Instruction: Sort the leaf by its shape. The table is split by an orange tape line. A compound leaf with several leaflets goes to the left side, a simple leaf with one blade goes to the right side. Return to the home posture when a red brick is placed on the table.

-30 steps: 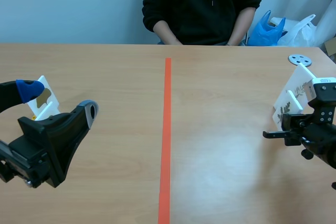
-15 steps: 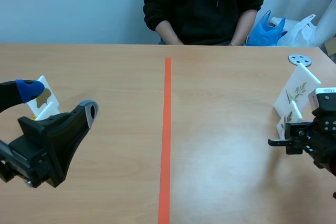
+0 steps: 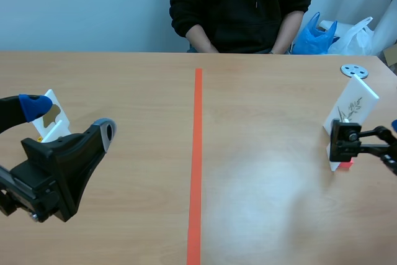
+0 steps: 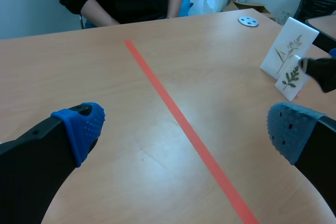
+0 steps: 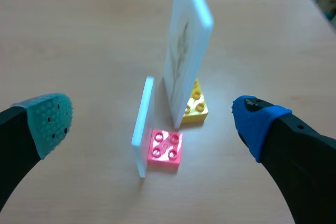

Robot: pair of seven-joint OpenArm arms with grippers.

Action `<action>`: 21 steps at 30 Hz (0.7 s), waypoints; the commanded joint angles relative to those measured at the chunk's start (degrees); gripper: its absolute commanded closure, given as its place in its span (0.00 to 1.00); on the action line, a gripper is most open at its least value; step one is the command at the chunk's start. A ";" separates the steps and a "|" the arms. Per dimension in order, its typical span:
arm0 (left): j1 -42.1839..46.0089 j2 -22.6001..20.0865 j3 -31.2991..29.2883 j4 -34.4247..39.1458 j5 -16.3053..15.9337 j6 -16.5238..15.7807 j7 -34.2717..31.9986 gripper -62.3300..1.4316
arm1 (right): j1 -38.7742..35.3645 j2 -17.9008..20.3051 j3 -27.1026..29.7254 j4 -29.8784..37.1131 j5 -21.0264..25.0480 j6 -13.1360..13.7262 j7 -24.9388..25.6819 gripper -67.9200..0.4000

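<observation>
The right pincer [image 5: 152, 123], jaws wide apart, faces the small leaf card [image 5: 142, 129] on its pink brick [image 5: 165, 148], right of the tape line [image 3: 197, 153], where an askew closing could topple it into the taller card [image 5: 186, 51] just behind; the left pincer [image 4: 185, 128] also gapes empty.

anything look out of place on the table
Possibly the small card at the pink brick, right of the tape line: its leaf looks feathery, with many leaflets, which belongs on the left. Nothing looks spilled or damaged.
</observation>
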 commanded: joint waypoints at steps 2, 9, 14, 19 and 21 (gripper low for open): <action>-0.17 0.13 0.39 0.24 -0.20 -0.04 -1.01 0.00 | -3.63 2.16 1.88 6.62 2.60 2.29 0.92 0.01; -0.17 0.13 0.39 0.24 -0.09 -0.04 -1.01 0.00 | -14.03 5.20 4.24 23.15 6.86 7.85 -1.42 0.01; -0.17 0.13 0.39 0.24 2.14 -0.02 -0.98 0.00 | -21.31 6.75 4.57 33.51 8.02 11.65 -4.26 0.01; -0.17 0.11 0.39 0.20 2.89 0.00 -0.94 0.00 | -26.43 6.60 4.74 40.92 8.70 15.91 -7.08 0.00; -0.17 0.11 0.39 0.20 3.72 -0.02 -0.85 0.00 | -27.82 6.58 4.74 42.77 8.68 16.76 -7.43 0.00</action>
